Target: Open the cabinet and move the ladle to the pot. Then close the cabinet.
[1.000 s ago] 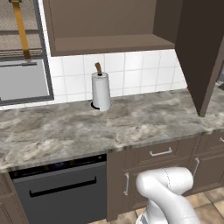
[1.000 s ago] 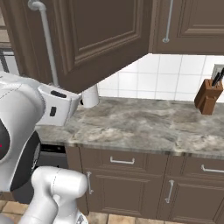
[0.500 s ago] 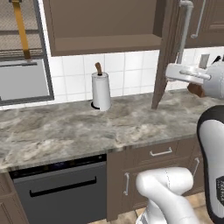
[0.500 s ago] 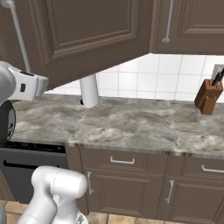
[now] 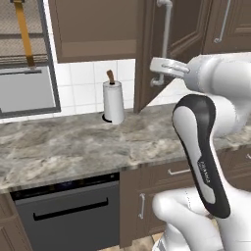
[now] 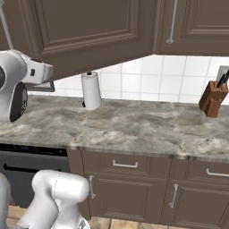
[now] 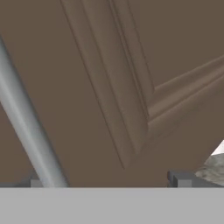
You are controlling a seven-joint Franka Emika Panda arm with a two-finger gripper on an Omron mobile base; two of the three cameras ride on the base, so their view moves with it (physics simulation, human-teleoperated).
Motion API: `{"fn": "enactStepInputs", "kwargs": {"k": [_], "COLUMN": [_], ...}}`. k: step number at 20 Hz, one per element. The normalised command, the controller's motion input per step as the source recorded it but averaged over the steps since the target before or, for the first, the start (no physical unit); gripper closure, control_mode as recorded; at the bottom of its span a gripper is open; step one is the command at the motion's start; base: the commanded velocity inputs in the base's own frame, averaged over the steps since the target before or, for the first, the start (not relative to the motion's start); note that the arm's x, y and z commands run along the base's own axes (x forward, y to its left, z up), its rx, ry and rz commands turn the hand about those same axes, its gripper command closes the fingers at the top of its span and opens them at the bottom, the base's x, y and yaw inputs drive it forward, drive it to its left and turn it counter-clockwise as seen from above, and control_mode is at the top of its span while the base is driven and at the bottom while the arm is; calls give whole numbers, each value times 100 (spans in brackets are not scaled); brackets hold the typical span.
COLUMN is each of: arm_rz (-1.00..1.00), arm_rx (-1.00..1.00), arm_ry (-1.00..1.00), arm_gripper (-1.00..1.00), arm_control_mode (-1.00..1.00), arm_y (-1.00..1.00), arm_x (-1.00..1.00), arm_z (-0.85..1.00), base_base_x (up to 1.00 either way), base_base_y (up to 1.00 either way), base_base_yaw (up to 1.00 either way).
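The cabinet [image 5: 93,29] is a dark brown wall unit above the counter. Its raised-panel door [image 5: 152,49] stands partly open, swung out over the counter, and its shelf space shows nothing from here. My gripper [image 5: 156,73] is open at the lower end of the door's silver bar handle [image 5: 166,39]. In the hand view the handle [image 7: 26,127] crosses just inside the left fingertip [image 7: 37,181], with the door panel [image 7: 131,87] close in front. From the right the door [image 6: 85,31] faces the camera. The ladle and the pot are out of view.
A paper towel roll [image 5: 113,102] stands on the marble counter [image 5: 73,142] by the tiled wall. A knife block [image 6: 212,98] sits at the far right. A neighbouring cabinet door [image 6: 197,22] is shut. A dishwasher [image 5: 68,211] and drawers [image 6: 125,165] lie below.
The door has swung leftward from wide open toward the cabinet front. My arm has come into the left base view, following it at the handle. The jaws stayed open.
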Motion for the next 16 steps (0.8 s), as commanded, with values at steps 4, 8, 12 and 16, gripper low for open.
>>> {"fn": "enactStepInputs", "kwargs": {"k": [4, 8, 12, 16], "arm_rz": [0, 0, 0, 0], "arm_rx": [0, 0, 0, 0], "arm_ry": [-1, -4, -12, -4], "arm_gripper": [-100, -100, -100, -100], "arm_control_mode": [-100, -100, -100, -100], "arm_y": [24, 46, 39, 30], "arm_x": [100, 100, 100, 100], "arm_z": [2, 7, 23, 30], "base_base_x": [0, 0, 0, 0], "base_base_y": [0, 0, 0, 0], "base_base_yaw": [0, 0, 0, 0]}}
